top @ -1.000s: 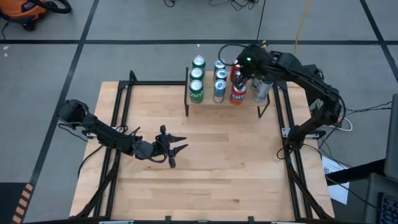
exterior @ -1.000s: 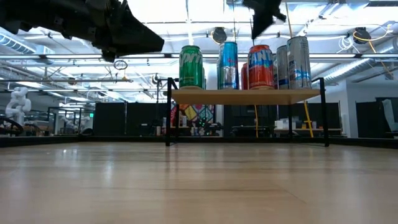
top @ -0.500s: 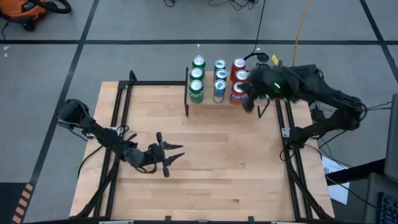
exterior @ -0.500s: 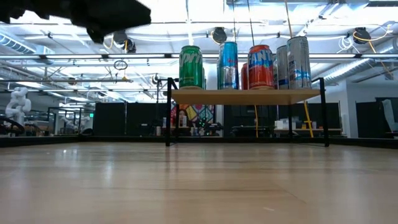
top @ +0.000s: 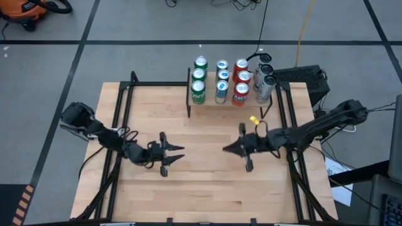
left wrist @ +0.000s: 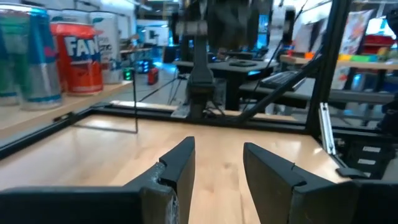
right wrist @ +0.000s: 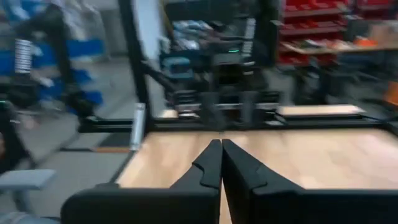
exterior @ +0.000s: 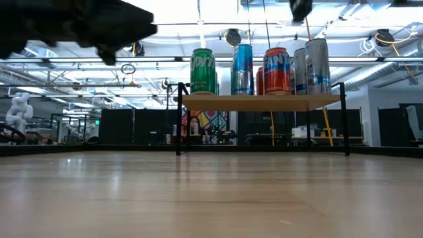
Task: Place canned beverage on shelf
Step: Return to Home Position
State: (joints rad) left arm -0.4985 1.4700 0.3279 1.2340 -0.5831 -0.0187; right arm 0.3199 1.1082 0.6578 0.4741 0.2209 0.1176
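Note:
The shelf (exterior: 261,101), a small light-wood board on black side supports, stands at the table's far edge (top: 209,94). Several cans stand upright on it in columns: green (top: 199,81), blue (top: 222,78), red (top: 240,80) and silver (top: 264,85). My left gripper (top: 178,152) is open and empty over the table's left middle, pointing right. My right gripper (top: 227,149) is shut and empty over the table's middle, pointing left, well on the near side of the shelf. The left wrist view shows the red can (left wrist: 78,56) fairly near.
Black metal rails (top: 122,119) run along the table's left and right sides (top: 290,119). Bare wood lies between the two grippers and in front of the shelf. A small yellow tag (top: 254,119) sits on my right arm.
My right gripper has left the shelf's right end, swung toward the table's near edge and come down over the table's middle, now pointing left. The silver cans stay upright on the shelf. My left gripper has shifted only a little.

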